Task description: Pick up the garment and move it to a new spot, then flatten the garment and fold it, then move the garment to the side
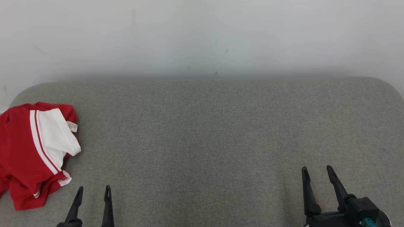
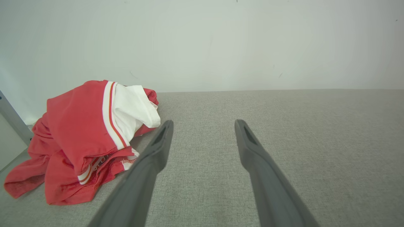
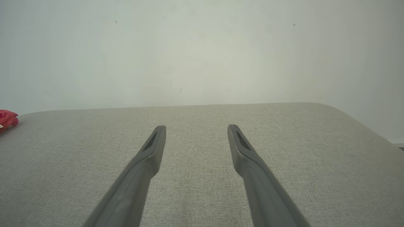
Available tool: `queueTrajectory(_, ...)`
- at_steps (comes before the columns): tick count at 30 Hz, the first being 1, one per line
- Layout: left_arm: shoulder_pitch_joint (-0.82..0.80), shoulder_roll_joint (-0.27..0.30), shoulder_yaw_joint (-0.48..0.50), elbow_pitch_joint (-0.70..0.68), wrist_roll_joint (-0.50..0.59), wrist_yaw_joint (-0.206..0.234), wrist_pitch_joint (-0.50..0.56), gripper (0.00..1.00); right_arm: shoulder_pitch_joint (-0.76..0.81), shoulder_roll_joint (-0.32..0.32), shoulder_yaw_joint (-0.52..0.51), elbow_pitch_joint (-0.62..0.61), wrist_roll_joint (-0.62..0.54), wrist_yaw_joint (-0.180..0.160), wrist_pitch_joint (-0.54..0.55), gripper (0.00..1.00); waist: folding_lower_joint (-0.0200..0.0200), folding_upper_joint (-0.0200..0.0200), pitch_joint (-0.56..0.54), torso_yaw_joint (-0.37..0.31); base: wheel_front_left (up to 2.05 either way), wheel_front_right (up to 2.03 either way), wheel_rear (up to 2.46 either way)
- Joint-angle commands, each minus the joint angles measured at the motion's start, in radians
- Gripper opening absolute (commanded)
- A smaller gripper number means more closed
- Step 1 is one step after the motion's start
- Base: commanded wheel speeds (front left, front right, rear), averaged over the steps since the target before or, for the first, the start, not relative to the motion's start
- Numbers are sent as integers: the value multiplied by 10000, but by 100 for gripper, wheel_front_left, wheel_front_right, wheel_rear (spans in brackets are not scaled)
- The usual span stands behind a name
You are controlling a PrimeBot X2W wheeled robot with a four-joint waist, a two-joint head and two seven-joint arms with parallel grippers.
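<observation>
The garment (image 1: pixel 28 151) is a crumpled red piece with white stripes and a white inner part, lying at the far left of the grey fabric surface (image 1: pixel 205 132). In the left wrist view the garment (image 2: pixel 82 138) sits to the left of my fingers, its edge close beside the left fingertip. My left gripper (image 1: pixel 93 190) stands open at the lower left, just right of the garment, with nothing between its fingers. My right gripper (image 1: pixel 316 170) stands open at the lower right, far from the garment. A red corner of the garment (image 3: pixel 8 118) peeks in at the right wrist view's left edge.
A pale wall (image 1: pixel 202 34) rises behind the padded surface, whose far corners are rounded. The surface's left edge runs just beyond the garment, with a grey frame piece (image 2: pixel 11 121) there.
</observation>
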Motion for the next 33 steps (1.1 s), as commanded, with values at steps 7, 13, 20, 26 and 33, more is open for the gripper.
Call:
queueTrajectory(7,-26,-36,70,-5,-35,-42,-22,100,91,-11,-13,3,36,33,-16,100,0,-1,-36,5,0,0,0)
queueTrajectory(13,-46,-38,45,24,-58,-37,-22,100,106,-9,18,-17,38,33,-16,100,0,-1,-26,42,0,0,0)
queueTrajectory(20,-75,-36,82,120,-20,72,-22,100,146,-9,18,-16,74,33,-16,100,0,-1,-21,215,0,0,0)
queueTrajectory(26,-140,-37,157,217,70,86,-22,100,164,-11,81,18,170,33,-16,100,0,-1,-12,546,0,0,0)
queueTrajectory(33,-41,-36,291,329,129,95,-24,100,238,-9,104,97,309,33,-14,100,0,-1,-58,1216,0,0,0)
